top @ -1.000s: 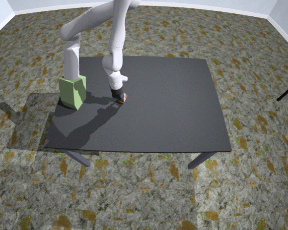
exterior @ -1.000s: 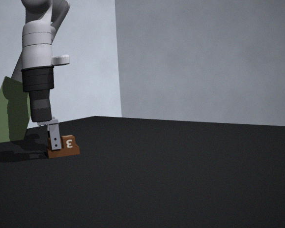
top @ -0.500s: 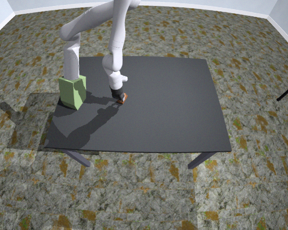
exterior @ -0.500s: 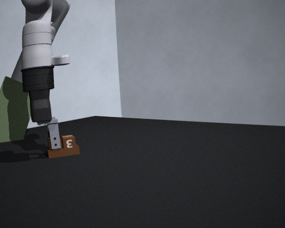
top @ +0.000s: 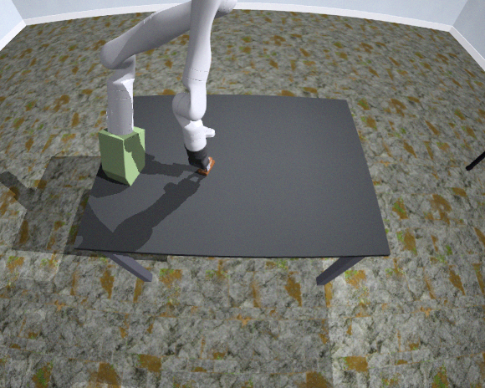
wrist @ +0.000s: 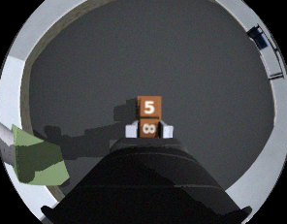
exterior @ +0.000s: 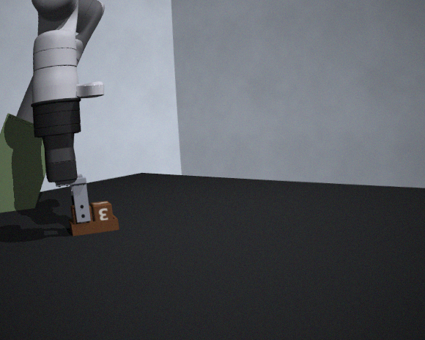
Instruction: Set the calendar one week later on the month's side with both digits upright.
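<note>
The brown calendar tray stands on the table, and two brown cubes stand side by side in it. The far cube in the wrist view, also in the exterior view, has an upright 5 on top and a 3 that looks turned upside down on its side. The near cube has an 8 lying sideways on top. My gripper points down and is shut on this near cube, one finger on each side. The near finger hides most of its side in the exterior view. The month's name is not readable.
The green pedestal under the arm's base stands at the left of the table. The upper arm reaches over from there. A dark-legged piece of furniture stands beyond the table's right side.
</note>
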Controlling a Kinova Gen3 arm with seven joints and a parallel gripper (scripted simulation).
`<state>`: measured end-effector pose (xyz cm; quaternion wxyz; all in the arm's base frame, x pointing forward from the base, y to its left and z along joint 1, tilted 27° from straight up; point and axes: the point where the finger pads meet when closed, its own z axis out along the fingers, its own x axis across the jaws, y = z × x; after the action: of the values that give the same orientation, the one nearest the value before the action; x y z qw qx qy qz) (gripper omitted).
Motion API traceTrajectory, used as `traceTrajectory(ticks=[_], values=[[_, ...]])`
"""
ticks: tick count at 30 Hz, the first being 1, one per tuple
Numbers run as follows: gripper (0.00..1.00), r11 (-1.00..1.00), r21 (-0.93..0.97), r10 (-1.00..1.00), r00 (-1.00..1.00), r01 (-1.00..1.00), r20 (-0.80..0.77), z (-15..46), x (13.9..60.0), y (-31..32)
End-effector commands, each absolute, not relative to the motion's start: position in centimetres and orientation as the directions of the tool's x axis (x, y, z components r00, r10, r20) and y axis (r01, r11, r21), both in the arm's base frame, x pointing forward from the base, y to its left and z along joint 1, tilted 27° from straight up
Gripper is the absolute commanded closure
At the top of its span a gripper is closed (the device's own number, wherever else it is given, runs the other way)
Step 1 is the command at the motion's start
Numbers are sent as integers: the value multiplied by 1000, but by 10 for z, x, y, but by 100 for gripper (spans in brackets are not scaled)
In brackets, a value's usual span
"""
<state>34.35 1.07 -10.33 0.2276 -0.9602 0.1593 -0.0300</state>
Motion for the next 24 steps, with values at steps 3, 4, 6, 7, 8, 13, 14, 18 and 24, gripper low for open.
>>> traceTrajectory(ticks=[3, 4, 6, 7, 8, 13, 14, 18, 24], values=[[43, -846, -446, -320, 947, -292, -14, -103, 344, 10], [43, -846, -446, -320, 947, -292, -14, -103, 344, 10], [43, -846, -446, -320, 947, -292, -14, -103, 344, 10], [43, -846, -446, -320, 947, -292, -14, -103, 344, 10], [43, -846, -446, -320, 947, -292, -14, -103, 344, 10], [43, -846, -446, -320, 947, -292, -14, -103, 344, 10], [43, -846, -446, -320, 947, -292, -14, -103, 344, 10], [43, -846, -446, -320, 947, -292, -14, -101, 344, 9], [43, -846, -446, -320, 947, -292, -14, -97, 343, 8]])
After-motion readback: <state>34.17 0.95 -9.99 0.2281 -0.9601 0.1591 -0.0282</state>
